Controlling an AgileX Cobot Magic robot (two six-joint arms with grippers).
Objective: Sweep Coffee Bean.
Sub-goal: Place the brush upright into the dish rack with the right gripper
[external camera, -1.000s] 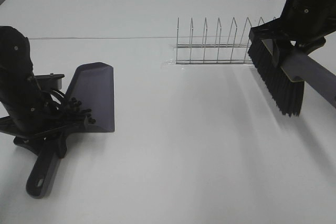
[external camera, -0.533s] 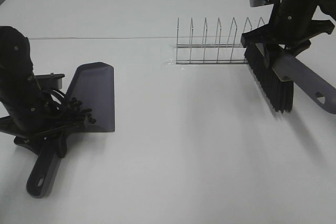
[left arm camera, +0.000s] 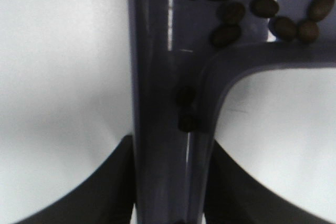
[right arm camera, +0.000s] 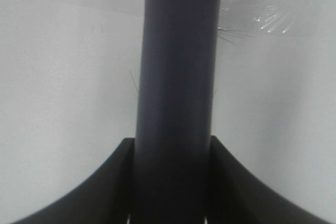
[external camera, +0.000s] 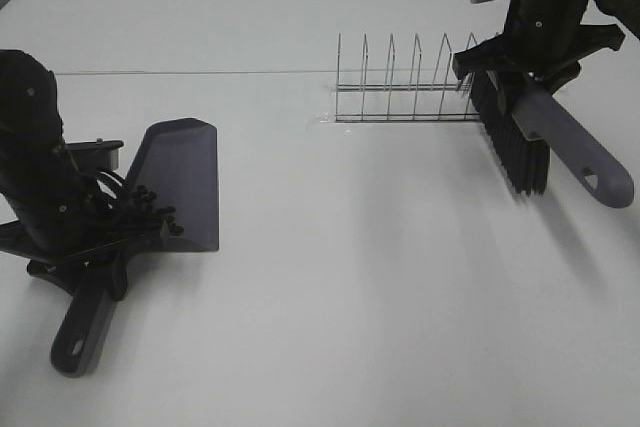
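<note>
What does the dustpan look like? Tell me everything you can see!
The dustpan is dark grey-purple and looks like plastic. It has a wide flat blade and a long handle with a hanging hole at its end. It rests on the white table, on the left side. The left gripper is clamped on its handle. Small dark coffee beans lie at the back of the blade, near the handle.

The brush (external camera: 520, 147) has swung back, its bristles now beside the wire rack (external camera: 405, 87).
</note>
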